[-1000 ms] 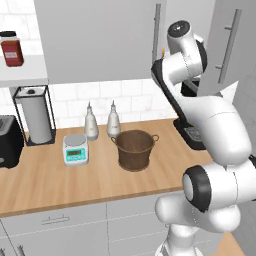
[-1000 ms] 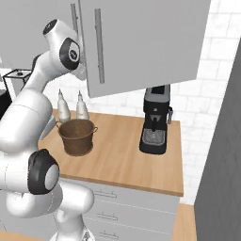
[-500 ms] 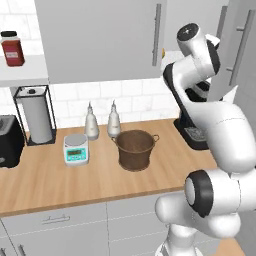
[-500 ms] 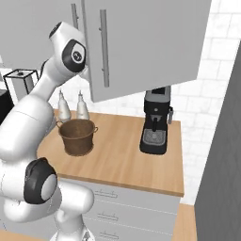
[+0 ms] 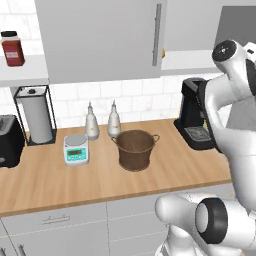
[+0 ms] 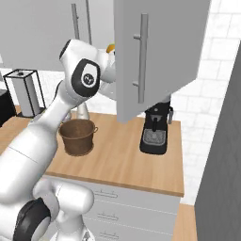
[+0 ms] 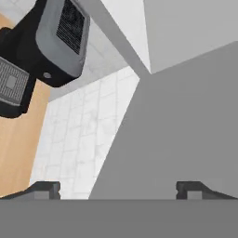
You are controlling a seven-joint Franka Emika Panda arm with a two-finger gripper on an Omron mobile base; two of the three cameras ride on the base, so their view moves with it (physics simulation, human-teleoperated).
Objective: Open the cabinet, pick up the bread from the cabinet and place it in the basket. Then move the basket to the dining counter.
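One cabinet door swung open; bread inside, gripper nearby.

cabinet: right door swung open, left door shut
bread: orange sliver on the shelf behind the handle
basket: upright on the worktop, beside the scale
coffee machine: right of basket

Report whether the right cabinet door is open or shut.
Open. The right cabinet door stands swung out from the cabinet, baring the shelf, with the bread peeking at its edge.
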